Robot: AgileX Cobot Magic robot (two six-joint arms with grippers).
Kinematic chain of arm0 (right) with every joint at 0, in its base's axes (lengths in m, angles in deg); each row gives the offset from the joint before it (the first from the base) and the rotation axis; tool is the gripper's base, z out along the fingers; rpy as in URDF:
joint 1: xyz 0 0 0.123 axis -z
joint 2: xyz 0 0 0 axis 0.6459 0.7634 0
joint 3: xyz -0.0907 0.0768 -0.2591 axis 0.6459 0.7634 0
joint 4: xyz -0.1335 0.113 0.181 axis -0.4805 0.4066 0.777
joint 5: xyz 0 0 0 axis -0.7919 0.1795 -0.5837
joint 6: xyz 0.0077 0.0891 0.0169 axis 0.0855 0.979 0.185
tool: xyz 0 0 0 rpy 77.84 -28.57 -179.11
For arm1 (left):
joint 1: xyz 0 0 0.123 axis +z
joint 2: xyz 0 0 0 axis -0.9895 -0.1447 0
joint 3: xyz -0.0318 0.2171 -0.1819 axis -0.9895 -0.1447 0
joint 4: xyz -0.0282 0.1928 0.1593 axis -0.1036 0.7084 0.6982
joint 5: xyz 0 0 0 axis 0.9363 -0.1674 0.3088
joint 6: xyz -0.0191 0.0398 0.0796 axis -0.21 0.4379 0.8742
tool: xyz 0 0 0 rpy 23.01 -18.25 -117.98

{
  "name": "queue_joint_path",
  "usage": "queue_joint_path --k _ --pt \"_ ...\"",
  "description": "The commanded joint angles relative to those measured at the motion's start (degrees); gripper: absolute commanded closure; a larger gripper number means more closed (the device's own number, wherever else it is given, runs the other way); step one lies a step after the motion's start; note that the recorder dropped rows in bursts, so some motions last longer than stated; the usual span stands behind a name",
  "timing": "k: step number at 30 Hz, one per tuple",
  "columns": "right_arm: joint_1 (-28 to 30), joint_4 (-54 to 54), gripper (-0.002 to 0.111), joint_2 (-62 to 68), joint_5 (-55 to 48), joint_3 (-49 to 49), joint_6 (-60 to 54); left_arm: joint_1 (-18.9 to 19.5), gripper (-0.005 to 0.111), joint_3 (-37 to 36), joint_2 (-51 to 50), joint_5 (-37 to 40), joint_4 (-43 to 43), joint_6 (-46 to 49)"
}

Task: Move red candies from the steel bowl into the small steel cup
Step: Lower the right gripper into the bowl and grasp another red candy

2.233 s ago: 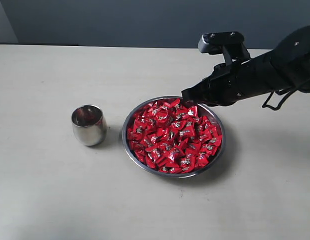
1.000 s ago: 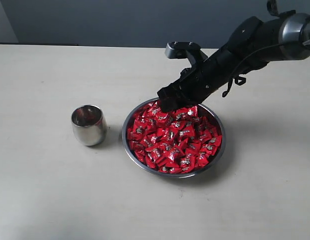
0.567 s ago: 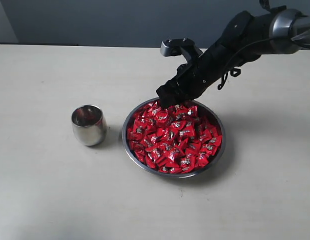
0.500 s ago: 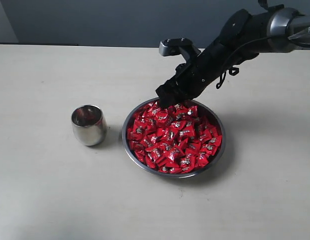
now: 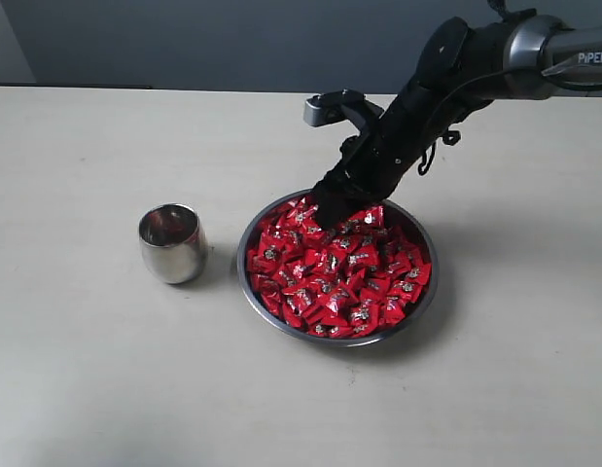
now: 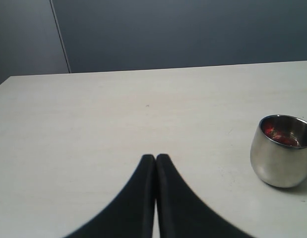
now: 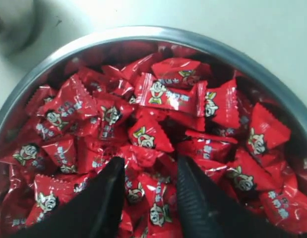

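Red candies (image 5: 335, 272) heaped in one steel bowl (image 5: 244, 277), right gripper (image 7: 148, 181) at the pile

"PiPER" is printed in white on the right arm (image 5: 534, 44), up beyond the bowl. Each shiny, crinkled wrapper has saw-toothed ends, a cartoon face and small white characters too fine to read. The candies are too many to count and all lie in the bowl, a wide, shallow round dish of polished metal. One cup (image 5: 171, 243), rounded and mirror-bright, stands upright to the left of the bowl, apart from it. A red glint shows inside it; candy or reflection, I cannot tell. The right gripper's black jaws stand apart at the bowl's far side, tips down among the wrappers. The left gripper (image 6: 155, 163), seen only by its wrist camera, has its jaws pressed together. The table (image 5: 87, 370) under the bowl is pale and matte.
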Motion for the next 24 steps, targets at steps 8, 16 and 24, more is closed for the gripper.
queue_joint_path --k 8,16,24 --pt "-3.50 -3.68 0.073 1.83 1.53 -0.51 -0.04 0.03 0.106 -0.22 0.26 -0.11 -0.16 -0.11" --pt "-4.15 -8.60 0.073 1.83 3.78 -0.51 3.93 0.03 0.106 -0.22 0.26 -0.11 -0.16 -0.11" --pt "-4.15 -9.04 0.073 1.83 5.06 -0.51 4.87 0.03 0.106 -0.22 0.26 -0.11 -0.16 -0.11"
